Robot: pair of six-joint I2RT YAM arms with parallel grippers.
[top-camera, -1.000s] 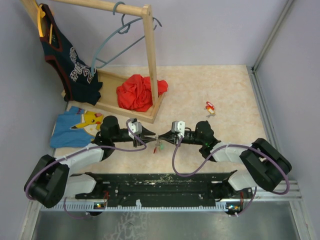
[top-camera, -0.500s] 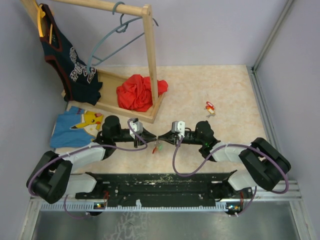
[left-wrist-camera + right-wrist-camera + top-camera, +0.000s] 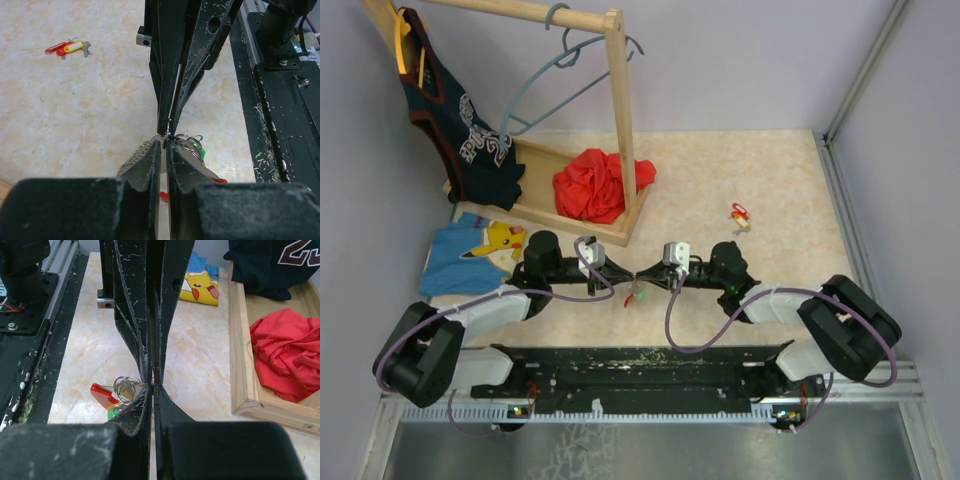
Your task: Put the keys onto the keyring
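My left gripper (image 3: 628, 274) and right gripper (image 3: 642, 274) meet tip to tip well above the table's near middle. Both are shut on the thin wire keyring (image 3: 168, 136), which shows edge-on between the tips. A bunch of keys (image 3: 635, 293) with red and green tags hangs from it just below the tips. In the left wrist view, small rings (image 3: 189, 140), a green tag (image 3: 198, 152) and a red tag (image 3: 220, 179) show right of my left gripper (image 3: 166, 146). In the right wrist view, the rings (image 3: 125, 385) and red tag (image 3: 101, 392) sit left of my right gripper (image 3: 151, 386). Loose keys (image 3: 740, 214) lie at the far right.
A wooden clothes rack (image 3: 617, 120) with a dark jersey (image 3: 460, 130), a grey-blue hanger (image 3: 550, 85) and a red cloth (image 3: 595, 185) on its base stands at the back left. A blue Pikachu cloth (image 3: 470, 250) lies by the left arm. A black rail (image 3: 640, 365) runs along the near edge.
The left wrist has barely moved. The two grippers stay tip to tip, and the hanging keys have shifted a little.
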